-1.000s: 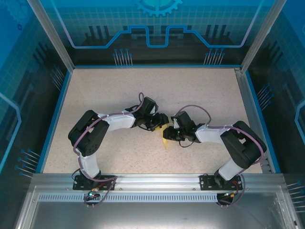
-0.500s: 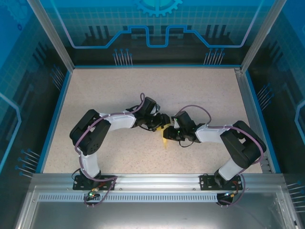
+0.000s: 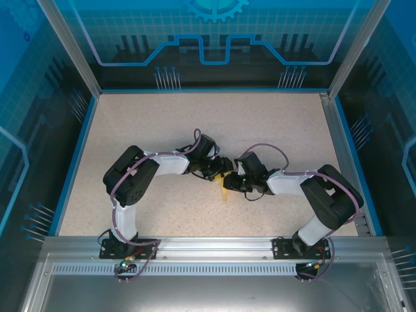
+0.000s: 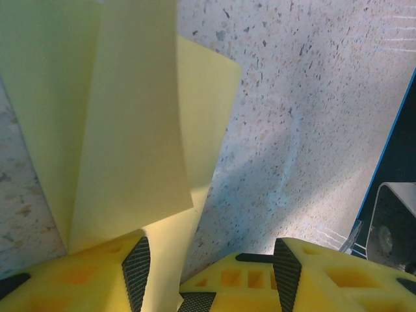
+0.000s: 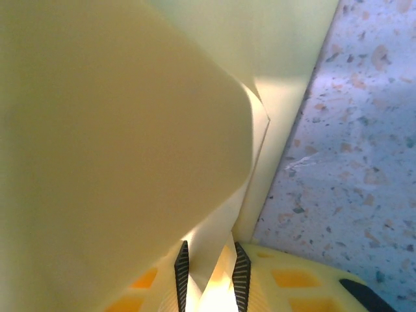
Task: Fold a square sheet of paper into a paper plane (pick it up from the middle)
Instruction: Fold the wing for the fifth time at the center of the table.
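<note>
The pale-yellow square sheet of paper (image 4: 130, 130), already creased into long overlapping flaps, lies on the middle of the speckled beige worktop (image 3: 162, 130), between my two arms. My right gripper (image 5: 211, 266) is part open around its lower edge. My left gripper (image 4: 208, 260) stands parted, with the paper running beside one pad. I judge we're mid-fold. Next, I'd close the left on a flap and press that crease squarely.

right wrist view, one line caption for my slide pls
Right gripper part open around the folded yellow paper, with the speckled table behind.
</note>
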You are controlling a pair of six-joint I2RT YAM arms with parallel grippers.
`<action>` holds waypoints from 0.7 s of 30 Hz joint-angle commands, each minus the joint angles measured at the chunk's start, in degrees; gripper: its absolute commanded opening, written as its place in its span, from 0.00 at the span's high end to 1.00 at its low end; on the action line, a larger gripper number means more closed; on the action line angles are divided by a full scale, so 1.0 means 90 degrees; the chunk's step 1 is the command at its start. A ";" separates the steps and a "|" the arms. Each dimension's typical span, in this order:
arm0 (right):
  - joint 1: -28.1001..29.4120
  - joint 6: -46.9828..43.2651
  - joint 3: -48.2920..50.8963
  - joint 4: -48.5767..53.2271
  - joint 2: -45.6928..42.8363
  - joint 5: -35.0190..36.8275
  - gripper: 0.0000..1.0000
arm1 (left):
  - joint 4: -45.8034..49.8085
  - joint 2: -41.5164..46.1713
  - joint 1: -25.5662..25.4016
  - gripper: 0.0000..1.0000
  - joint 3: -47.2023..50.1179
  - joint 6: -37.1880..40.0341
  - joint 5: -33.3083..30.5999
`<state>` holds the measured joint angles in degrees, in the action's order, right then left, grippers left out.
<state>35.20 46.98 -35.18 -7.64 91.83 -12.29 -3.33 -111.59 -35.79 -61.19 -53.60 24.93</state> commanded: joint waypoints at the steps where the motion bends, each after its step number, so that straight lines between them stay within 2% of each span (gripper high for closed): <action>1: 0.0063 0.0177 0.0301 0.0017 0.0368 -0.0022 0.68 | 0.0158 -0.0208 -0.0019 0.43 -0.0094 0.0123 0.0062; 10: 0.0035 0.0283 0.0644 0.0271 -0.1073 0.0145 0.62 | 0.0210 -0.0238 -0.0023 0.44 0.0021 0.0152 0.0080; 15: 0.0044 0.0353 0.0934 -0.0090 -0.1792 -0.0232 0.77 | 0.0223 -0.0247 -0.0025 0.44 0.0004 0.0177 0.0094; 18: 0.0089 0.0400 0.0891 -0.0297 -0.1851 -0.0590 0.84 | 0.0236 -0.0248 -0.0025 0.44 -0.0012 0.0193 0.0107; 21: 0.0134 0.0512 0.0813 -0.0507 -0.1649 -0.0735 0.87 | 0.0252 -0.0255 -0.0026 0.44 -0.0015 0.0193 0.0101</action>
<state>35.53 50.37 -27.59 -9.67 75.88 -15.75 -3.33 -111.72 -35.79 -61.28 -53.41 24.99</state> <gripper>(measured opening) 0.133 0.563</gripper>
